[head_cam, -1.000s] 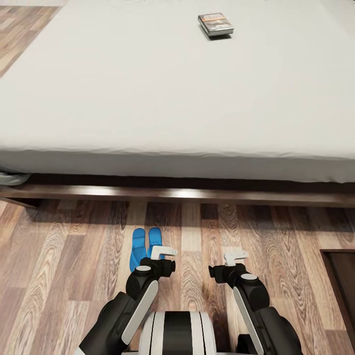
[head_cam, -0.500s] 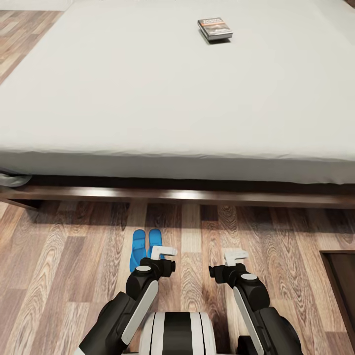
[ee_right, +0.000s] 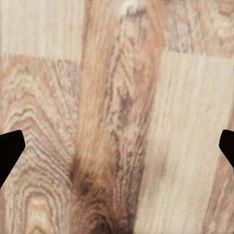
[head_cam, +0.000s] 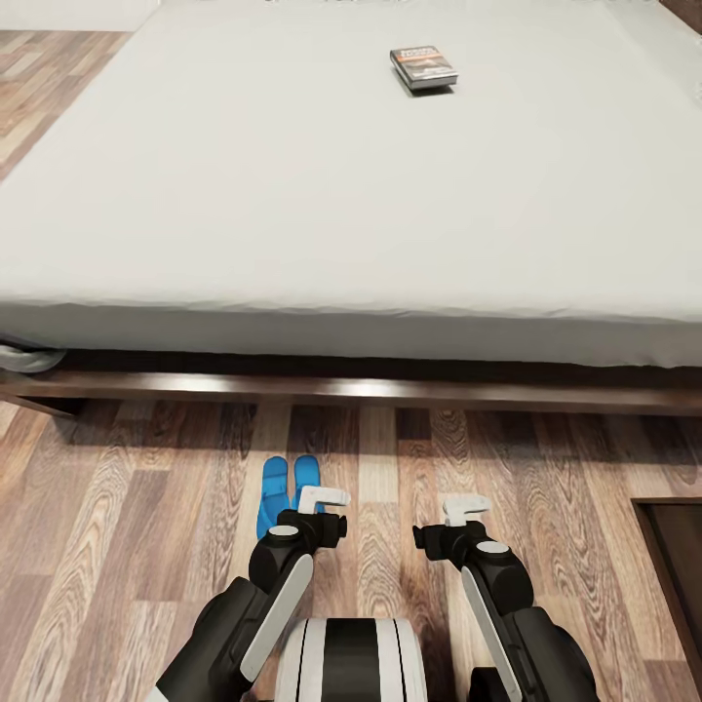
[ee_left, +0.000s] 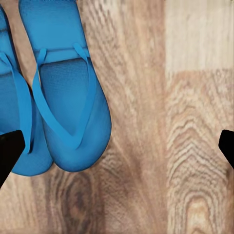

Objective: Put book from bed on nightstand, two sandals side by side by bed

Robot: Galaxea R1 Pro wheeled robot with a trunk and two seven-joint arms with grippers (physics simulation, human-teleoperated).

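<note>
I am looking down over the large low bed [head_cam: 351, 175] with its plain off-white mattress and dark brown wooden frame. The small thick book [head_cam: 423, 66], dark-covered with an orange band, lies flat on the mattress near the far side, well apart from both arms. The 2 bright blue flip-flop sandals [head_cam: 288, 492] lie side by side, touching, on the brown wood-plank floor [head_cam: 127, 546] near the bed's near edge. My left tool [head_cam: 324, 499] hangs above the floor just beside them, its fingers spread wide with nothing between them; in the left wrist view the sandals [ee_left: 53, 97] sit off to one side. My right tool [head_cam: 466, 507] is likewise wide and empty over bare planks [ee_right: 117, 117].
</note>
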